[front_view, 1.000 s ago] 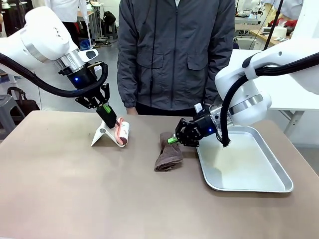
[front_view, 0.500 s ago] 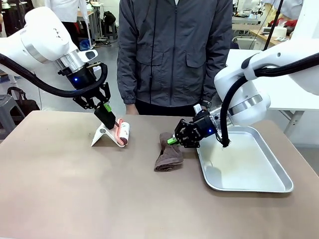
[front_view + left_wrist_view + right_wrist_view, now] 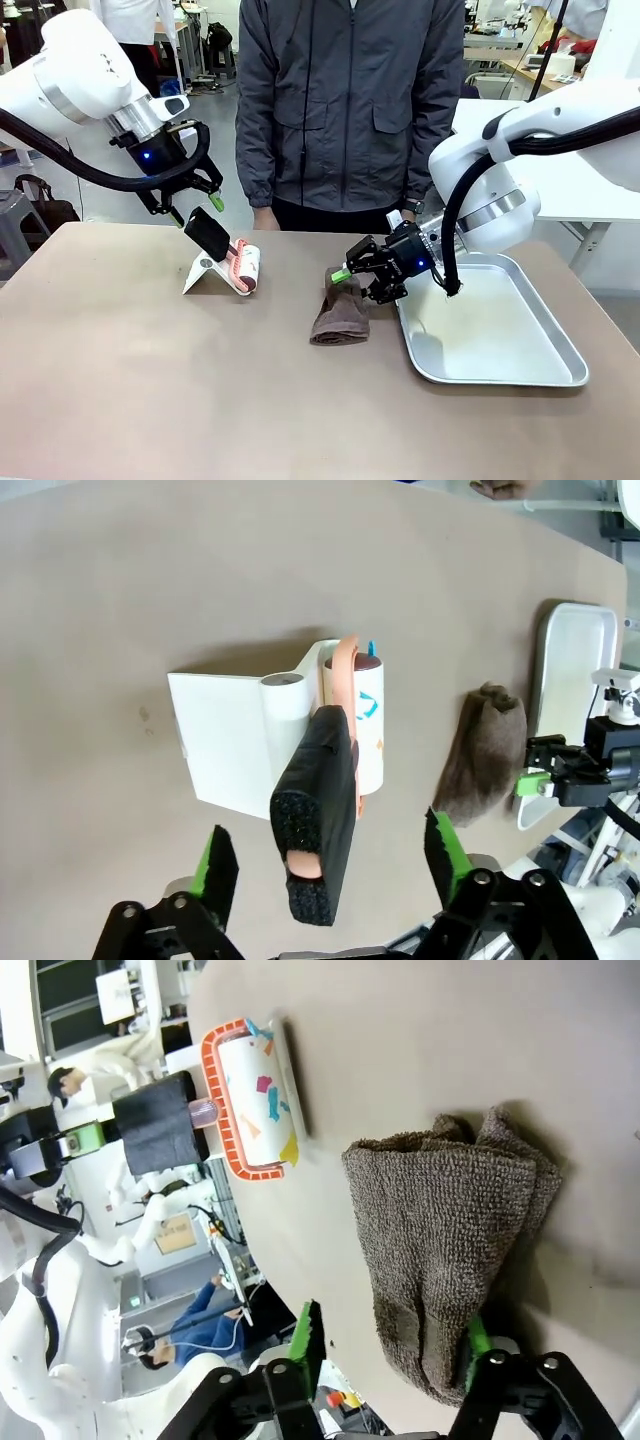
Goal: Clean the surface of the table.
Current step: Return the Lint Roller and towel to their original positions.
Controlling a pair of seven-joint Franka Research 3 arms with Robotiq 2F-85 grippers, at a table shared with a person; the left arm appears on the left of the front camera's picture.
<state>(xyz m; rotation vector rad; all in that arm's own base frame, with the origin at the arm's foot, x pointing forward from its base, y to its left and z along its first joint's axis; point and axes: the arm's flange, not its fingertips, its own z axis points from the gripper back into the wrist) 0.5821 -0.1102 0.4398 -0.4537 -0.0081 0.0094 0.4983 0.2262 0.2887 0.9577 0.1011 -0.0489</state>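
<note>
Fingers (image 3: 222, 865) of the left arm stand apart around a black handle (image 3: 318, 825); right fingers (image 3: 308, 1335) straddle the cloth (image 3: 450, 1255), parted.

A robotics lab: white worktables (image 3: 585, 205), cluttered benches and people behind

Front view faces person across table (image 3: 150, 400); both wrist views close, sharing lint roller (image 3: 365, 720) and cloth (image 3: 450, 1250).

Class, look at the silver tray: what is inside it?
The tray holds nothing on its visible bare metal floor. Its far-left corner is hidden behind the right gripper, so that spot cannot be checked. The brown cloth lies outside, on the table.
</note>
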